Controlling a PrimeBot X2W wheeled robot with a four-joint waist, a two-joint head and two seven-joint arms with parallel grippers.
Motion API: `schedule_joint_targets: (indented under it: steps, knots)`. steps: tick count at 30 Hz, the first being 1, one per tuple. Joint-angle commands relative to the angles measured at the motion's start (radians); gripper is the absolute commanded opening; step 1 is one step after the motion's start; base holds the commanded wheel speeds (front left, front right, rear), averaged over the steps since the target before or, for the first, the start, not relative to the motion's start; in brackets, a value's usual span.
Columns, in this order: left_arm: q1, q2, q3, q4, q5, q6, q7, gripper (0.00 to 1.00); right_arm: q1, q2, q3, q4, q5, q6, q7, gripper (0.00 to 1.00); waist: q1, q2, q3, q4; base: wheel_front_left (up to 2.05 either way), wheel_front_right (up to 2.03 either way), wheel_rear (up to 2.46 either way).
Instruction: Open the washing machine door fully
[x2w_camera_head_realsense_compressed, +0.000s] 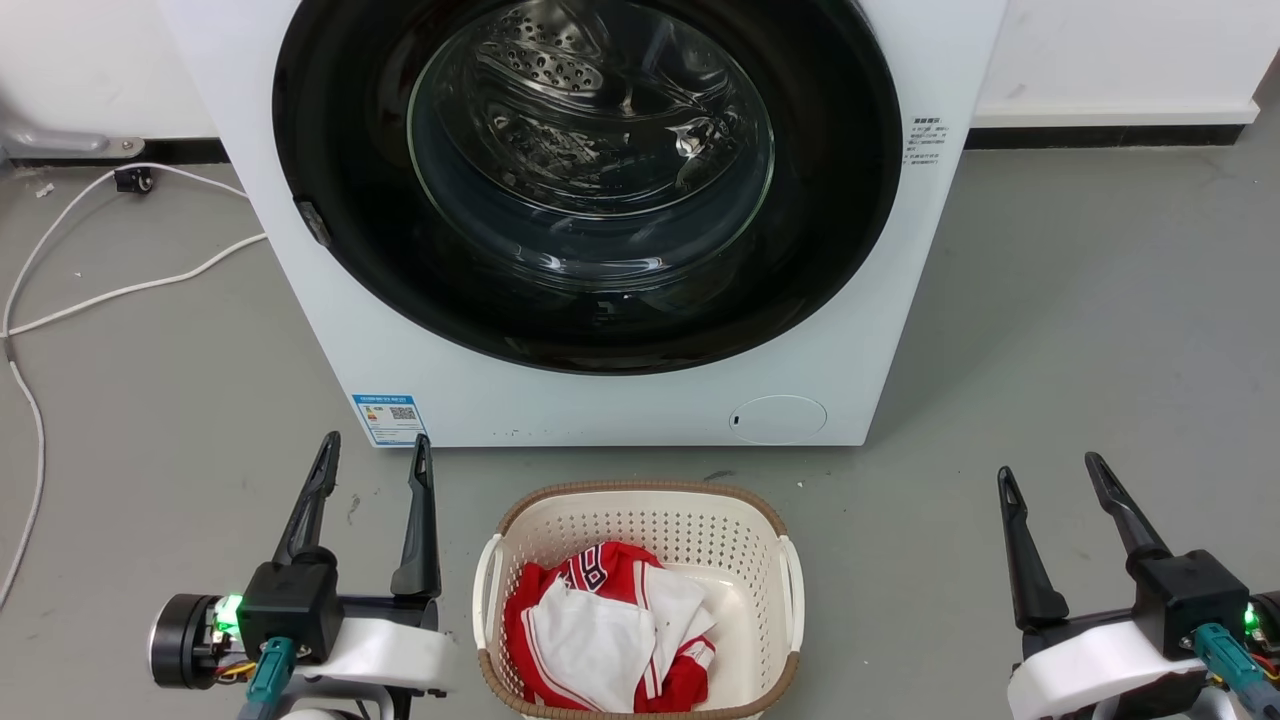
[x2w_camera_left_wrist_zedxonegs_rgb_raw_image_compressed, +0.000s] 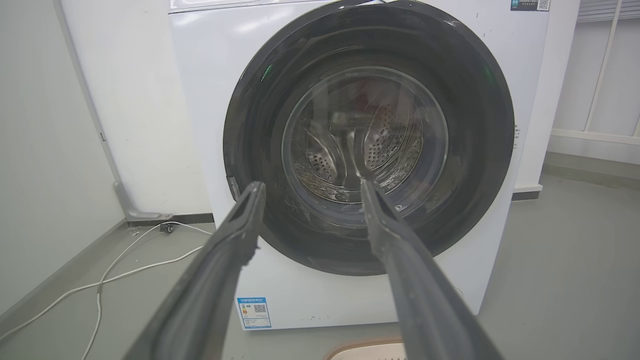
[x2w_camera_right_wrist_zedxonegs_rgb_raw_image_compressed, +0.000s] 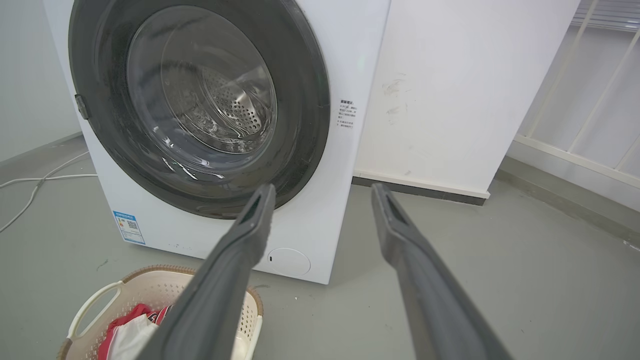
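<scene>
The washing machine door (x2w_camera_head_realsense_compressed: 590, 300), a round glossy black glass-centred disc, is shut. The left gripper (x2w_camera_head_realsense_compressed: 372, 450) and right gripper (x2w_camera_head_realsense_compressed: 1050, 465) are held spread, empty. Its shallow nine-o'clock tab (x2w_camera_head_realsense_compressed: 312, 222) could be slipped off.

Your head camera sits high and looks forward and steeply down. The washing machine door (x2w_camera_head_realsense_compressed: 590, 170) fills the frame toward 12 o'clock, and the laundry basket (x2w_camera_head_realsense_compressed: 640, 525) lies close at 6. Your left wrist camera sits low and faces the door nearly square-on, with a sliver of the basket's rim at 6. Your right wrist camera, also low, looks obliquely from the right: door at 11, basket at 7, small round flap (x2w_camera_right_wrist_zedxonegs_rgb_raw_image_compressed: 289, 261) near centre. All three views share the door and the basket.
</scene>
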Motion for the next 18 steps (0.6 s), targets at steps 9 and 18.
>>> schedule_joint_targets:
  steps: [9, 18]
  knots:
    - [0.015, -0.007, 0.010, 0.000, -0.006, -0.008, -0.003, 1.00, 0.008, 0.004, -0.001, 0.002, 0.016, -0.001, -0.006, 1.00, 0.0000, 0.0000, 0.000, -0.004, 0.00, 0.00, 0.00]
    - [0.015, -0.011, 0.015, 0.004, -0.007, -0.014, -0.003, 1.00, 0.007, 0.004, 0.001, 0.010, 0.044, -0.001, 0.002, 0.00, 0.0000, 0.0000, 0.002, -0.005, 0.00, 0.00, 0.00]
